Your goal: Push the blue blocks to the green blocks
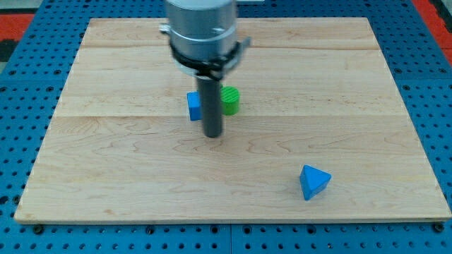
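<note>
My tip (212,134) rests on the wooden board (106,155) near the middle. A blue cube-like block (193,106) stands just to the upper left of the tip, partly hidden by the rod. A green round block (231,100) stands just to the upper right of the rod. The rod sits between them in the view, so I cannot tell whether the two blocks touch. A blue triangular block (313,181) lies apart at the lower right, far from the tip and from the green block.
The board lies on a blue perforated table (21,77). The arm's grey cylindrical body (202,32) hangs over the board's top middle and hides part of it.
</note>
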### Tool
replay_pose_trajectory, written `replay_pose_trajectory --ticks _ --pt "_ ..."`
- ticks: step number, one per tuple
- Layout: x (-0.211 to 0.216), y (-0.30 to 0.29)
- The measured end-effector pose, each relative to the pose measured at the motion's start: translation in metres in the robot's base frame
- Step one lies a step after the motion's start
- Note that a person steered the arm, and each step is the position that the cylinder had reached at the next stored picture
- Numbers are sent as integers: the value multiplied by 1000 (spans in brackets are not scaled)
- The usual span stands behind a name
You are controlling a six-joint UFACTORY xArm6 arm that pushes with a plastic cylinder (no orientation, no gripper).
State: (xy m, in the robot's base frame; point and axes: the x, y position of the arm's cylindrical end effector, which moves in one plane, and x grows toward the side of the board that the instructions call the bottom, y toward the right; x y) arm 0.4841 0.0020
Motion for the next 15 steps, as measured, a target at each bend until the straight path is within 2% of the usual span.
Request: replay_pose_trajectory --ticks 1,2,3,4,6,7,9,10,11,12,13,14,15 --pt "13 128" --pt "36 194" --pt "71 153" --pt "73 95" --pt "119 174" --pt "125 111" --pt "10 -52" --pt "46 -57" --pt "70 -118" --pt "32 -153" --pt "35 -92" --pt "17 -72" --pt "18 -70"
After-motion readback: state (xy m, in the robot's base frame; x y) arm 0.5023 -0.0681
